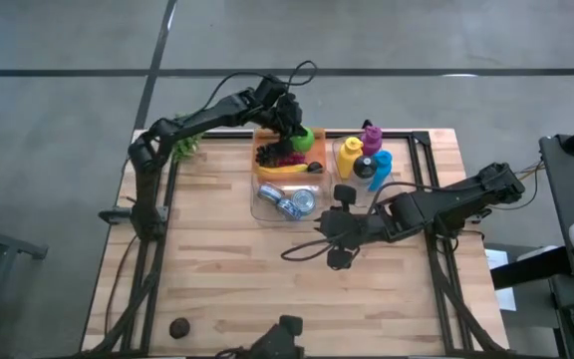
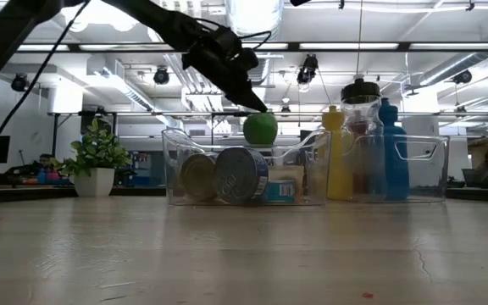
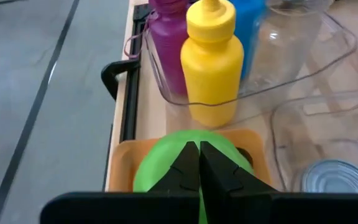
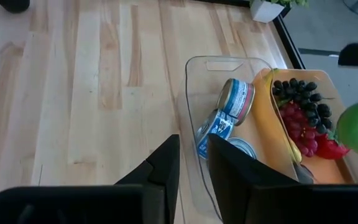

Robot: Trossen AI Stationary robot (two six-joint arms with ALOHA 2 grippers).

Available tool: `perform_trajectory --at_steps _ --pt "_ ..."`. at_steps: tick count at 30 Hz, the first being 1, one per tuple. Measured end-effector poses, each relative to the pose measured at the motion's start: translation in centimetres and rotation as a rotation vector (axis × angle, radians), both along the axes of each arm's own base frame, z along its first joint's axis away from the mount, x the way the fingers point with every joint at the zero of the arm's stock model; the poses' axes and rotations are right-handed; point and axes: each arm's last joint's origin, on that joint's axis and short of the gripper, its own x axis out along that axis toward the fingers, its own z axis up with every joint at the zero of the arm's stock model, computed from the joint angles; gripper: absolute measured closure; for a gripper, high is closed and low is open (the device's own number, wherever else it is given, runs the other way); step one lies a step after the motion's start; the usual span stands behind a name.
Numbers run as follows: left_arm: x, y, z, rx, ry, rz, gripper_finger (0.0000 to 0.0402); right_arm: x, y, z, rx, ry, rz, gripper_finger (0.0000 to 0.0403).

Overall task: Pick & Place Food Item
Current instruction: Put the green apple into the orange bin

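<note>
From overhead I see the left gripper over the orange tray near the surface's far edge, at the round green apple; the right gripper waits mid-surface beside the clear plastic bin.

At surface level the green apple shows above the bin — just under the left jaws.

My left wrist camera shows the jaws fully closed in front of the apple.

The right wrist camera shows jaws slightly parted, holding nothing.
</note>
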Motion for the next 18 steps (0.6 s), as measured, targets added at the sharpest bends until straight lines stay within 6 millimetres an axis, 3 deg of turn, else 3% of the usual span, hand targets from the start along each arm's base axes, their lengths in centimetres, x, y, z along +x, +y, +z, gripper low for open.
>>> perform_trajectory --at_steps 10,18 --pt "1.5 0.9 -2.4 -0.078 -0.024 0.062 0.0401 0.0 0.0 0.0 -0.001 -0.001 0.002 0.0311" --pt "2.5 1.1 -4.6 -0.104 -0.006 0.063 0.0401 0.0 0.0 0.0 0.001 -0.006 0.001 0.0326"
